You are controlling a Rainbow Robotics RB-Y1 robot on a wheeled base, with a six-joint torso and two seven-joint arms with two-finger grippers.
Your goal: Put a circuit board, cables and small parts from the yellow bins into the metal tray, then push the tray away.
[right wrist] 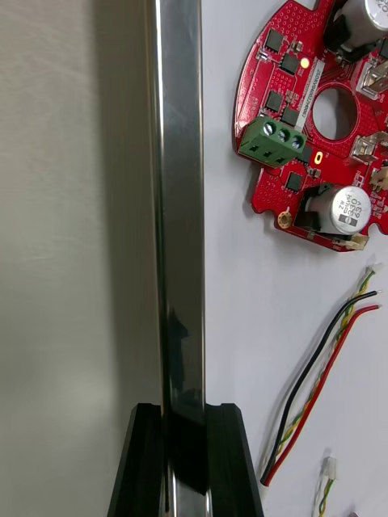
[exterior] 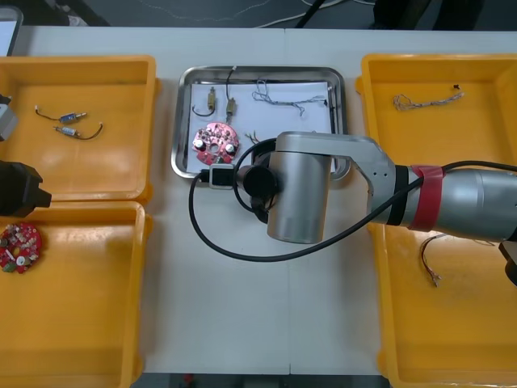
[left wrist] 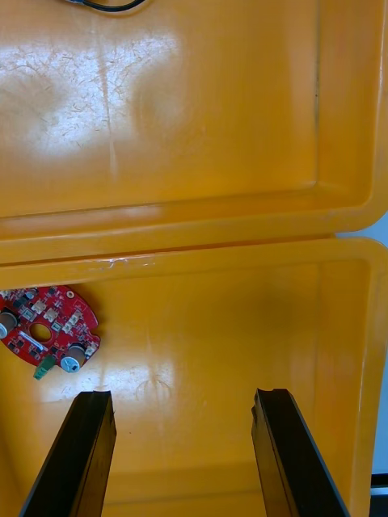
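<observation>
As the right gripper [right wrist: 184, 408] pinches the near rim of the metal tray [exterior: 262, 71], one black finger inside the white-lined tray and one outside with the shiny edge between them, loading looks complete and the push away appears to be the step in hand. A round red circuit board [exterior: 216, 141] lies inside the tray just beside the gripped rim, with a red and yellow cable [right wrist: 323, 363] near it. A twisted blue and white cable [exterior: 287, 101] and small metal parts [exterior: 212, 97] lie toward the far side. The grip sits near the middle of the tray's near rim, but a crooked shove could swing the tray and knock it against the yellow bins [exterior: 97, 162] flanking it. A pinch on so thin and slick a rim may slip, or it may lift the near edge and send the loose pieces sliding toward the far wall. The inner finger stands near the cable ends and could catch them. A black cable [exterior: 202, 234] looped on the table beside the arm might drag or snag as the arm extends. The left gripper [left wrist: 182, 404] hangs idle, fingers wide apart, over the near left bin [left wrist: 242, 323], where a second circuit board [left wrist: 47, 329] lies.
</observation>
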